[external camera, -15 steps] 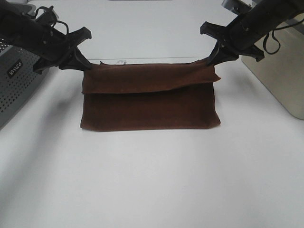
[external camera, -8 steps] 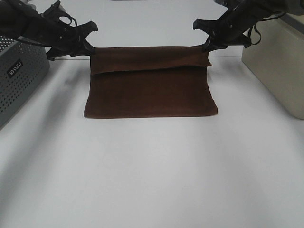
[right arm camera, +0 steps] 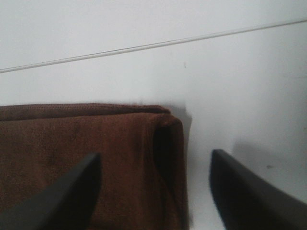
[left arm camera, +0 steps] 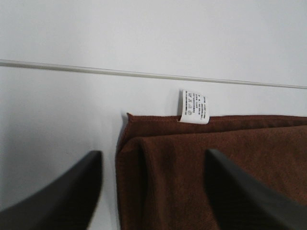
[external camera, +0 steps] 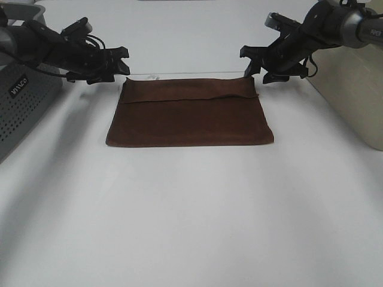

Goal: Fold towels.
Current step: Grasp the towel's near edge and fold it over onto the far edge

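Observation:
The dark reddish-brown towel (external camera: 190, 113) lies flat on the white table, folded over on itself, with the upper layer's edge running along its far side. Its white tag (left arm camera: 194, 106) sticks out at the far edge. My left gripper (external camera: 122, 63) is open and empty, just beyond the towel's far left corner (left arm camera: 144, 143). My right gripper (external camera: 247, 61) is open and empty, just beyond the far right corner (right arm camera: 163, 129). In both wrist views (left arm camera: 153, 158) (right arm camera: 154, 158) the jaws stand wide apart above the cloth and touch nothing.
A grey perforated basket (external camera: 18, 101) stands at the left edge. A beige box (external camera: 353, 89) stands at the right. A thin seam (left arm camera: 96, 71) crosses the table just behind the towel. The white table (external camera: 191, 209) stretches toward the front.
Both grippers carried the towel's raised edge toward the far side, laid it down flat, opened and let go. The towel now lies flat in two layers.

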{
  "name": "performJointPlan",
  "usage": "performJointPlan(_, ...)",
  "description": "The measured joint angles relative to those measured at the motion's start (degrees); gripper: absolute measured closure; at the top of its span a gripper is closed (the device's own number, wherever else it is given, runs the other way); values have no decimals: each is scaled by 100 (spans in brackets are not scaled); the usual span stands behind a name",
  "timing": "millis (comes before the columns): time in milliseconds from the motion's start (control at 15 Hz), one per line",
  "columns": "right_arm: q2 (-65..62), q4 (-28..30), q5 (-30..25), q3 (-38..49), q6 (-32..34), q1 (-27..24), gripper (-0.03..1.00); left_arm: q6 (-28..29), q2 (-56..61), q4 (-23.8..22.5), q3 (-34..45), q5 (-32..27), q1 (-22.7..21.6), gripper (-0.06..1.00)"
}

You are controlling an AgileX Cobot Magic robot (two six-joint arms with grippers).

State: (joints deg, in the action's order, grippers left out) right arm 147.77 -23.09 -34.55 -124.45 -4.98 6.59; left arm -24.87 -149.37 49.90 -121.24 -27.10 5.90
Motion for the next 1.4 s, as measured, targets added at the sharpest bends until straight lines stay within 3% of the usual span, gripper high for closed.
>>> performJointPlan(67, 0, -11, -34, -11, 0, 0, 23, -46, 23, 0, 0, 0, 0, 18)
performJointPlan(133, -6, -6, -183, -11, 0, 0, 17, -69, 63, -74, 0, -17, 0, 6)
performJointPlan(200, -40, 52, -401, -11, 0, 0, 14, -86, 138, -212, 0, -80, -6, 0)
performJointPlan(400, -304, 344, -1409, -11, 0, 0, 13, 57, 332, -642, -29, -521, -97, -3)
performJointPlan(600, -579, 453, -2108, -11, 23, 0, 13, 688, 338, -785, -46, -1335, -252, -2)
performJointPlan(867, -963, 498, -3329, -11, 315, 0, 13, 1748, 561, -1352, 46, -2613, -298, -2)
performJointPlan(1000, -1186, 498, -3421, 298, 315, 0, 13, 1833, 1014, -1536, 670, -2647, -269, -2)
performJointPlan(1133, -1478, 498, -3358, 1060, 252, 0, 13, 1822, 1570, -1587, 1793, -2269, -258, -2)
performJointPlan(1267, -1742, 418, -2859, 1971, 143, 0, 13, 1679, 2074, -1599, 2739, -1782, -252, -2)
performJointPlan(1400, -1828, 292, -2326, 2527, -17, 0, 13, 1518, 2212, -1558, 3157, -1599, -252, -1)
